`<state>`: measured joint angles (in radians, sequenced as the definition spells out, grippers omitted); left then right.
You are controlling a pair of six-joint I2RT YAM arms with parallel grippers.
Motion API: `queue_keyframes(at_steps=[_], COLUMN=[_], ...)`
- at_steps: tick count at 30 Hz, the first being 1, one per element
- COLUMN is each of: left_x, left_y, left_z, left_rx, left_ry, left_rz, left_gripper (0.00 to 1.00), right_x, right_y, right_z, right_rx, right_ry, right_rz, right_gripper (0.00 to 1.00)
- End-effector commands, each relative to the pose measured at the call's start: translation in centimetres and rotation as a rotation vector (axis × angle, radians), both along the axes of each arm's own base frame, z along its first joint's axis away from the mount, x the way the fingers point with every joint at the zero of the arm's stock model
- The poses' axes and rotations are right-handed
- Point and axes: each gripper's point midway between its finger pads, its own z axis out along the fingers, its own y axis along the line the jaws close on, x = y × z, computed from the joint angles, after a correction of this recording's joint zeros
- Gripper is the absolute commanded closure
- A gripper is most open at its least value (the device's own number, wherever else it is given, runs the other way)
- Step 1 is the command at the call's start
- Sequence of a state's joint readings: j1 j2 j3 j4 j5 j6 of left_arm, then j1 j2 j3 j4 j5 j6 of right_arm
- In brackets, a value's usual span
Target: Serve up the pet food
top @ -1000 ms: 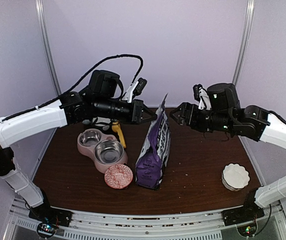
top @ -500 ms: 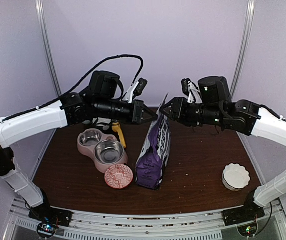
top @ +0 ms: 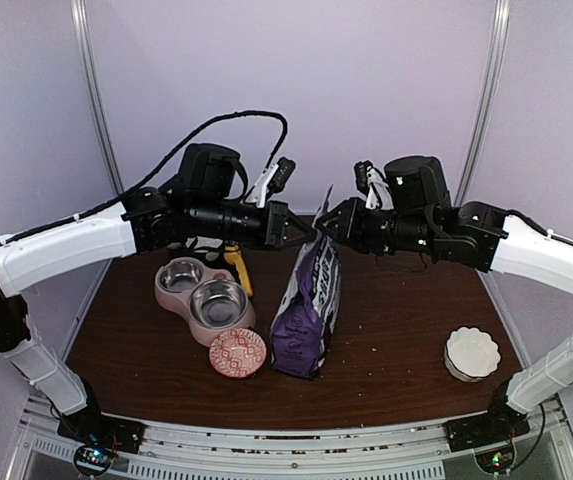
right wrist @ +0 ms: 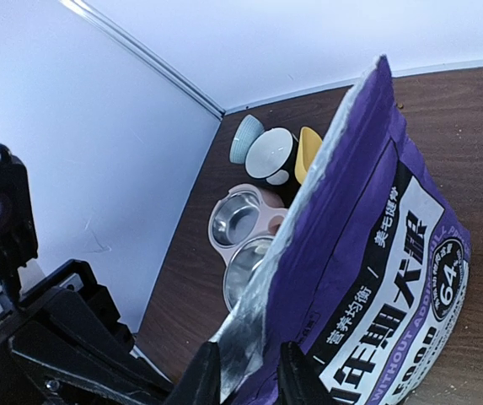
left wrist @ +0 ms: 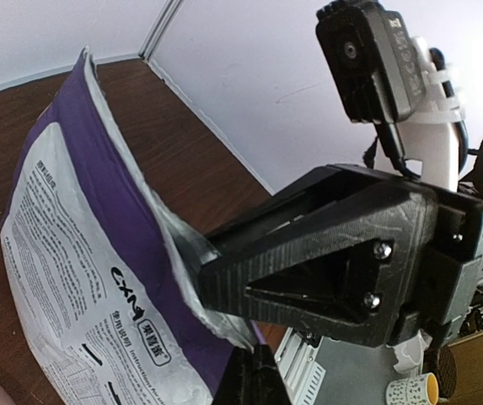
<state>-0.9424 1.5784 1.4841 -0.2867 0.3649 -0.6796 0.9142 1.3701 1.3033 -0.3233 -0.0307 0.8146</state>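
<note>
Left gripper (top: pixel 304 233) clamped tight on one lip of the purple bag (top: pixel 308 300), right gripper (top: pixel 328 220) straddling the opposite lip, fingers narrow, bite unclear. Kibble's hidden inside the upright bag. An uneven pull could tip it toward the pink feeder (top: pixel 162 291) beside it, spilling food

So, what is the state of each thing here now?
purple bag: upright, top open
left gripper: shut on the bag's lip
right gripper: around the opposite lip, grip unclear
feeder bowls: empty
white dish: empty
yellow scoop: lying by the feeder
</note>
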Motion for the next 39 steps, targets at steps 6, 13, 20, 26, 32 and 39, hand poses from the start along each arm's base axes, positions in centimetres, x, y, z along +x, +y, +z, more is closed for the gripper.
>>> queue_keyframes(at_steps=[6,13,20,26,32,39], left_x=[0.8,1.9,1.4,1.4,1.5,1.8], left_y=[1.2,3.0,2.5,1.3,0.7,0.8], left_z=[0.7,1.1,2.1,1.2,1.3,0.1], left_rx=[-0.011,0.016,0.003,0.050,0.057,0.085], left_ry=[-0.049,-0.079,-0.081,-0.064,-0.076,-0.048], left_rz=[0.072,0.181,0.136,0.088,0.067,0.083], left_gripper=[1.00,1.00,0.92,0.66,0.53,0.53], right_x=[-0.1,-0.6,-1.4,-1.9,-2.2,-2.2], right_y=[0.5,0.6,0.6,1.3,1.7,1.9], right_z=[-1.2,-1.2,-0.5,0.2,0.7,0.7], right_rx=[0.003,0.023,0.025,0.023,0.018,0.000], right_ry=[0.023,0.021,-0.025,-0.051,-0.070,-0.078], right_rz=[0.005,0.030,0.077,0.114,0.126,0.136], right_gripper=[0.99,1.00,1.00,1.00,1.00,1.00])
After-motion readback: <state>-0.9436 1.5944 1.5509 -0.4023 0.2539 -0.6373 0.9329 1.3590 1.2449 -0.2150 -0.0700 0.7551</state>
